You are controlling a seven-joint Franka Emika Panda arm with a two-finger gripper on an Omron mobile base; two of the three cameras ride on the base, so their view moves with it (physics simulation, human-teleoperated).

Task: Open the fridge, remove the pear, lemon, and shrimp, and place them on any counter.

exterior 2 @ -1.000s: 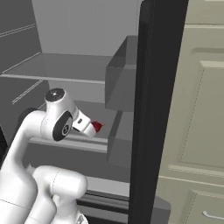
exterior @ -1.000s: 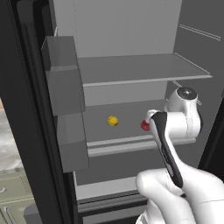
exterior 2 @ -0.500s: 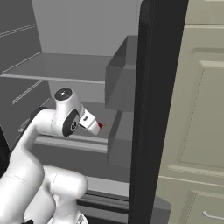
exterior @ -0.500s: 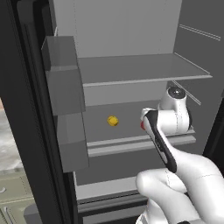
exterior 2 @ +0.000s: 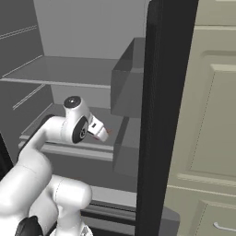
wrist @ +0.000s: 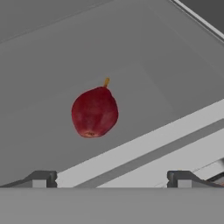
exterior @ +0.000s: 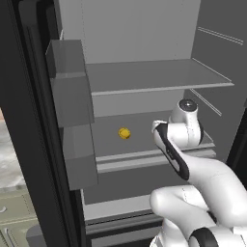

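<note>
The black fridge stands open, and my arm reaches onto its middle shelf. A dark-red pear lies on that shelf just ahead of my gripper. The gripper is open, its fingertips wide apart with nothing between them. From the right base view the gripper points at a sliver of the red pear. The yellow lemon sits further left on the same shelf, apart from the arm. The shrimp is out of view. A strip of marble counter shows at the far left.
Grey door bins jut from the left door beside the shelf. Another bin hangs on the right door. An upper shelf spans above my hand. Pale cabinet fronts stand to the right of the fridge.
My hand has pushed a little deeper into the fridge toward the pear, and it now covers the pear in the left base view. The jaws stay open. The lemon has not moved.
</note>
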